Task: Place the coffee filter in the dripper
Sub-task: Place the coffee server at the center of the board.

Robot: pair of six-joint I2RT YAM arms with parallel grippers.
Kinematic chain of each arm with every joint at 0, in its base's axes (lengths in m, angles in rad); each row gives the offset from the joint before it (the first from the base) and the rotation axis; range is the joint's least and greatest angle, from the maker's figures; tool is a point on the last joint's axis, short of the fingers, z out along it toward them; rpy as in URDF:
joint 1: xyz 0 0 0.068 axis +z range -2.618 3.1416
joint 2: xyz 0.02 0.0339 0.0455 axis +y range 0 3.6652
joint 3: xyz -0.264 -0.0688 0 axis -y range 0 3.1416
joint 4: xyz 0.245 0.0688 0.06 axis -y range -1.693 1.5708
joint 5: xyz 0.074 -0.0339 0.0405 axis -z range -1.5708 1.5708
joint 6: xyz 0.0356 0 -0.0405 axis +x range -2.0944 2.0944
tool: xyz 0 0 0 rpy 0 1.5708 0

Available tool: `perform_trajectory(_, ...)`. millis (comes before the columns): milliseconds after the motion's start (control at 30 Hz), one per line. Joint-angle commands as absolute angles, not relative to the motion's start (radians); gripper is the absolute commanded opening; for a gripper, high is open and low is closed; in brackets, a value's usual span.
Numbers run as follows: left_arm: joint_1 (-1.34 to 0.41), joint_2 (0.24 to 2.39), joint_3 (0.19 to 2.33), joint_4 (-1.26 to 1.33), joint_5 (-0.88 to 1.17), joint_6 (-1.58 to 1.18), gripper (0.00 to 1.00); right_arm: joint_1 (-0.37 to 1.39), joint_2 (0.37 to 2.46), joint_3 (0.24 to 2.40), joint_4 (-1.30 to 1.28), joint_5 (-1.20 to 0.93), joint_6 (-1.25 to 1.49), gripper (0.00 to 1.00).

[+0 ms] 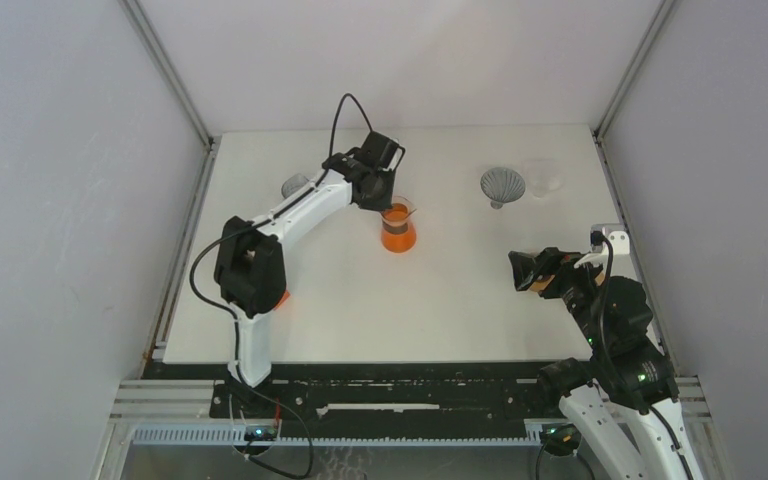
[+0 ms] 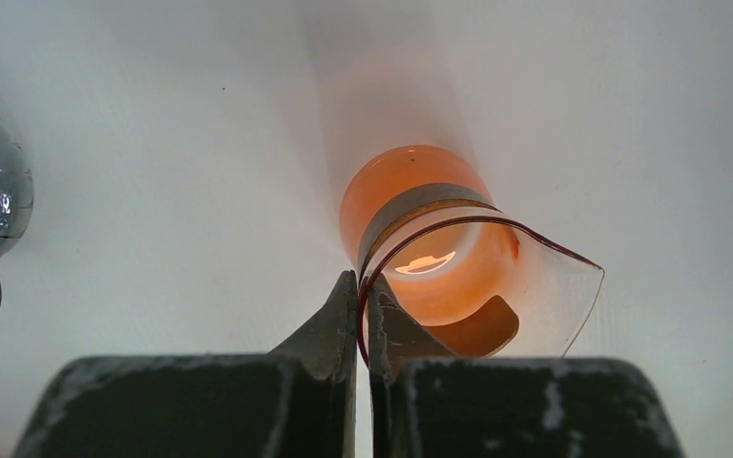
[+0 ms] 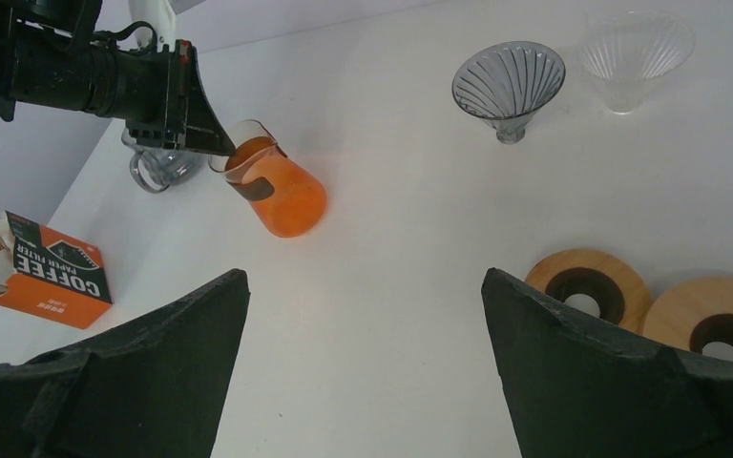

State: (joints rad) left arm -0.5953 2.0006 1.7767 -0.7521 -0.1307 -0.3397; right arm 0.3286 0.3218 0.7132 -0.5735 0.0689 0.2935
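Currently left gripper [image 2: 358, 291] pinches orange carafe [image 2: 410, 186] rim, arm outstretched; right gripper [image 3: 363, 279] agape.

An orange glass carafe [image 1: 398, 228] with a grey band round its neck sits just left of centre on the white bench [image 1: 440, 300] in the top view. A clear glass jug with a handle [image 1: 294, 185] stands to its upper left, apart from it. Two wooden rings [image 3: 587, 286] [image 3: 716, 320] with dark inner openings lie just beside each other at the lower right of the right wrist view.
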Motion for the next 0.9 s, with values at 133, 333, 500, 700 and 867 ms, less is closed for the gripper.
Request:
perform_trajectory(133,-0.612,1.996,1.835,-0.738,-0.15,-0.336,0.0,0.327,0.326,0.718,-0.544,0.061,0.303,1.0)
perform_trajectory(333,-0.614,1.993,1.834,-0.741,-0.164,-0.337,0.11,0.326,0.33,0.718,-0.545,0.061,0.302,1.0)
perform_trajectory(500,-0.614,1.986,1.83,-0.739,-0.161,-0.34,0.18,0.327,0.334,0.718,-0.545,0.061,0.302,1.0)
perform_trajectory(700,-0.614,1.983,1.818,-0.724,-0.127,-0.355,0.21,0.328,0.339,0.718,-0.547,0.064,0.301,1.0)
perform_trajectory(867,-0.614,1.945,1.793,-0.707,-0.137,-0.366,0.29,0.333,0.344,0.718,-0.546,0.067,0.298,1.0)
